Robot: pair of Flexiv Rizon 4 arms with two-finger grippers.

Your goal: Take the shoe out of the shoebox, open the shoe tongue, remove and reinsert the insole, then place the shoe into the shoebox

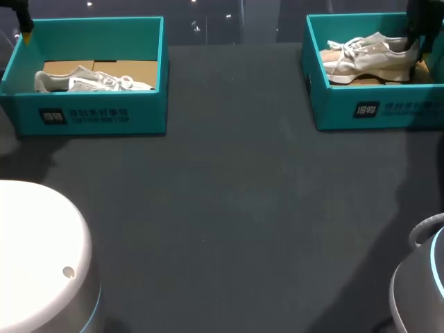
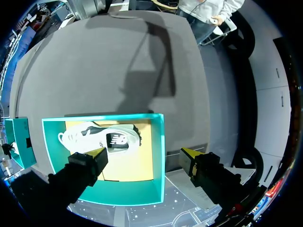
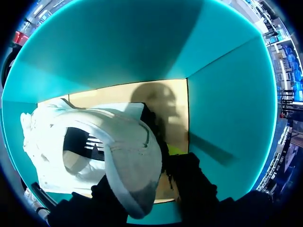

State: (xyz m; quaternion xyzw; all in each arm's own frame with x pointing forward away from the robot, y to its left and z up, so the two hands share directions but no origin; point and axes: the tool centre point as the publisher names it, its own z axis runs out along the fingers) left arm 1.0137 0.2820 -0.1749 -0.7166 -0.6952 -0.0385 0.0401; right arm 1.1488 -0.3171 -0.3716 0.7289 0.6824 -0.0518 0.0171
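Observation:
Two teal shoeboxes stand at the back of the table. In the right shoebox (image 1: 374, 111) lies a pale grey shoe (image 1: 368, 59), toe toward the table's middle. My right gripper (image 1: 415, 35) is down in that box at the shoe's heel. In the right wrist view the heel (image 3: 132, 161) sits between the two dark fingers of my right gripper (image 3: 142, 175), which press on it from both sides; one yellow tip (image 3: 176, 150) shows. My left gripper (image 2: 142, 156) hangs open above the far rim of the left shoebox (image 2: 158, 142), whose shoe (image 2: 102, 137) lies untouched.
The left shoebox (image 1: 90, 114) with its shoe (image 1: 90, 82) stands at the back left. Dark tabletop (image 1: 229, 208) stretches between and in front of the boxes. My arms' white bases (image 1: 41, 263) fill the near corners.

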